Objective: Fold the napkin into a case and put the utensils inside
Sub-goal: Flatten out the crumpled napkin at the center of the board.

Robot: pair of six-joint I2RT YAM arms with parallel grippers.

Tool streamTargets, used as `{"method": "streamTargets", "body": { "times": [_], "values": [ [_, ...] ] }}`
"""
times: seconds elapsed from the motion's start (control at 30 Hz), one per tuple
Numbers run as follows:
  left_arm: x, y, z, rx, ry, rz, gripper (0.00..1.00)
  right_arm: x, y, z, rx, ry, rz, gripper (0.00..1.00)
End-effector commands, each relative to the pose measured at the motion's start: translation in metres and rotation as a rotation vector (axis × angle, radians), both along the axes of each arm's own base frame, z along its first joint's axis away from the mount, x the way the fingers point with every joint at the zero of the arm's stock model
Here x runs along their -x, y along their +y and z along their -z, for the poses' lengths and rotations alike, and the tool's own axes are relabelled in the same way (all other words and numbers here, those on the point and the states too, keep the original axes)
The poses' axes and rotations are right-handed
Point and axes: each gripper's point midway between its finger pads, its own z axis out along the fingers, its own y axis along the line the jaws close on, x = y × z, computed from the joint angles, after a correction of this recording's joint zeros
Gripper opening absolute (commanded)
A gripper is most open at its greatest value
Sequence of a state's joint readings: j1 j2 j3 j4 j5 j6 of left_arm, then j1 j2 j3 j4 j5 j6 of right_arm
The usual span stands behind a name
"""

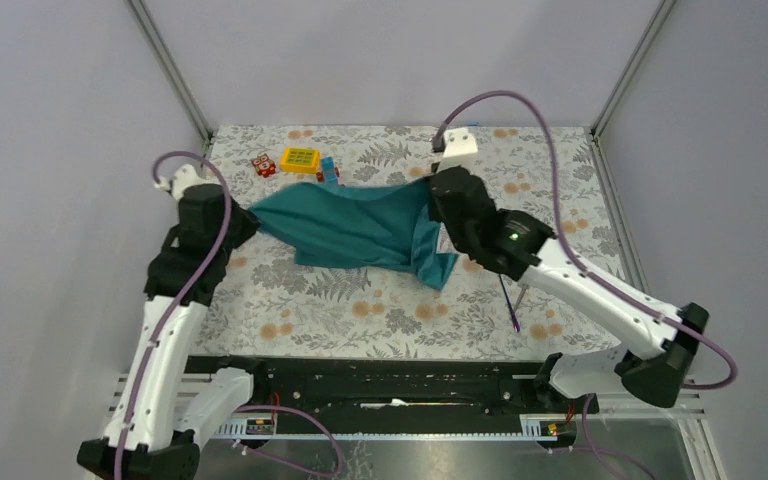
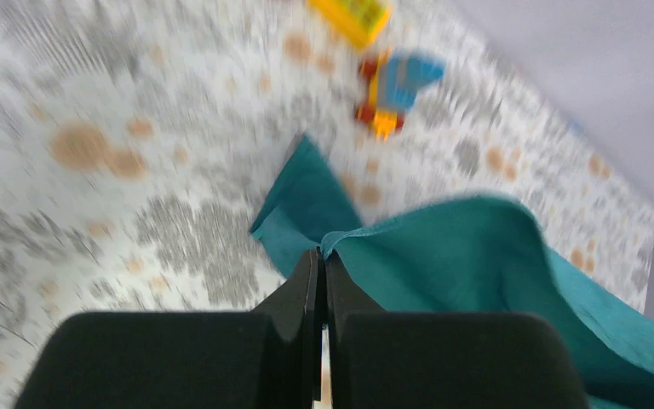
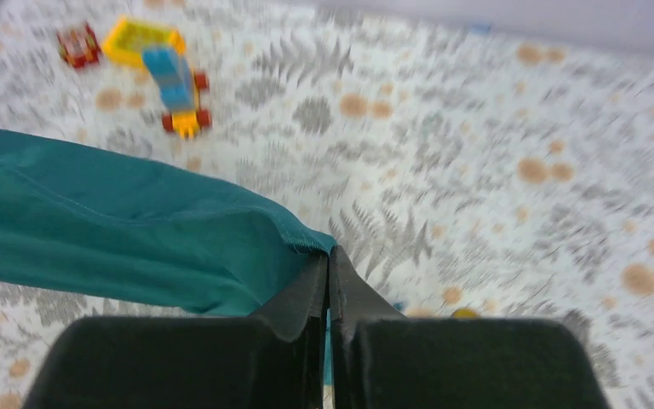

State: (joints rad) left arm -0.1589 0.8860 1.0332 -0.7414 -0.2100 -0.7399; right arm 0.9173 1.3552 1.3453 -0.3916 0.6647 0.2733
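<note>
The dark teal napkin [image 1: 355,228] hangs stretched between my two grippers above the patterned table, with one corner drooping at its right [image 1: 438,268]. My left gripper [image 1: 243,222] is shut on the napkin's left corner [image 2: 341,240]. My right gripper [image 1: 438,200] is shut on the napkin's right corner [image 3: 311,243]. The napkin shows in the left wrist view [image 2: 477,256] and in the right wrist view [image 3: 111,230]. A purple-handled utensil [image 1: 509,302] lies on the table under my right arm, beside a slim silvery one [image 1: 522,294]. Their heads are hidden by the arm.
Colourful toy blocks lie at the back of the table: a yellow one [image 1: 300,159], a red one [image 1: 264,165] and a blue one [image 1: 329,170]. They also show in the right wrist view [image 3: 174,81]. Grey walls enclose the table on three sides.
</note>
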Motion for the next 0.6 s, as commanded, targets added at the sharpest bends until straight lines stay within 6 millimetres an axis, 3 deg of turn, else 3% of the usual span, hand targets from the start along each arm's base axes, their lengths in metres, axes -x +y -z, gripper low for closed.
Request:
{"method": "streamTargets", "body": {
  "times": [0.0, 0.1, 0.17, 0.2, 0.3, 0.4, 0.5, 0.57],
  "values": [
    [0.022, 0.059, -0.107, -0.227, -0.225, -0.184, 0.00, 0.007, -0.042, -0.095, 0.040, -0.198, 0.037, 0.00],
    [0.047, 0.065, -0.192, -0.261, -0.452, -0.179, 0.00, 0.024, -0.046, -0.142, -0.029, -0.267, -0.055, 0.00],
    [0.066, 0.048, -0.243, -0.289, -0.637, -0.043, 0.00, 0.045, -0.038, -0.171, -0.094, -0.313, -0.208, 0.00],
    [0.081, 0.034, -0.267, -0.287, -0.744, 0.039, 0.00, 0.068, -0.020, -0.186, -0.147, -0.341, -0.391, 0.00],
    [0.134, 0.004, -0.323, -0.278, -1.016, 0.224, 0.00, 0.131, -0.006, -0.226, -0.307, -0.430, -0.715, 0.00],
    [0.173, -0.008, -0.353, -0.283, -1.140, 0.308, 0.00, 0.179, -0.006, -0.254, -0.472, -0.448, -0.895, 0.00],
    [0.175, -0.004, -0.360, -0.290, -1.140, 0.286, 0.00, 0.198, -0.017, -0.271, -0.576, -0.469, -0.920, 0.00],
    [0.162, 0.002, -0.355, -0.291, -1.111, 0.245, 0.00, 0.188, -0.027, -0.274, -0.619, -0.481, -0.830, 0.00]
  ]
}}
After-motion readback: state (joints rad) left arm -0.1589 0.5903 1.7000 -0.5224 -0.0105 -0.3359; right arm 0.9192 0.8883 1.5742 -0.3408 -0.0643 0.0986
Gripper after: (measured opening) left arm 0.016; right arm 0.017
